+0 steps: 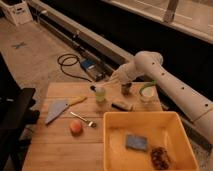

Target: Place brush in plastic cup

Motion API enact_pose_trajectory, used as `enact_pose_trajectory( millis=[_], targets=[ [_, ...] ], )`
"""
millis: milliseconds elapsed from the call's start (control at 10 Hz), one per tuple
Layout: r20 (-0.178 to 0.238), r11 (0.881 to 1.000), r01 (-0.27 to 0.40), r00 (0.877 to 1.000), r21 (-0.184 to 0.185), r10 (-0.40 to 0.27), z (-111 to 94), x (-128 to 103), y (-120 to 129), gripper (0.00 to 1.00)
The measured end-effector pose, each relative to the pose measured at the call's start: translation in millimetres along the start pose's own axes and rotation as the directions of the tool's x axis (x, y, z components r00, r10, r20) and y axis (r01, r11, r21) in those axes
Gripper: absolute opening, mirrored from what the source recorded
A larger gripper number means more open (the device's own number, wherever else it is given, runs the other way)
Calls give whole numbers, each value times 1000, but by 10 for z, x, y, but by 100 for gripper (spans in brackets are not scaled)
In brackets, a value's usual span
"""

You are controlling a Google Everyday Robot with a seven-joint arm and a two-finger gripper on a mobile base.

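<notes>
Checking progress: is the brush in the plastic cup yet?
Not yet. The brush runs nearly level above the plastic cup, held by the gripper beside it.
</notes>
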Motion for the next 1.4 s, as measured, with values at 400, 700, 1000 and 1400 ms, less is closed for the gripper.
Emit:
enact_pose_trajectory(
  millis=[400, 700, 1000, 1400],
  targets=[
    [17, 1000, -26, 1000, 13, 26, 64, 96, -19, 0],
    [15, 1000, -28, 999, 14, 28, 52, 111, -12, 0],
    [27, 999, -52, 998, 12, 52, 85, 155, -18, 0],
    [50, 988, -156, 987, 12, 156, 263, 494, 140, 0]
  ],
)
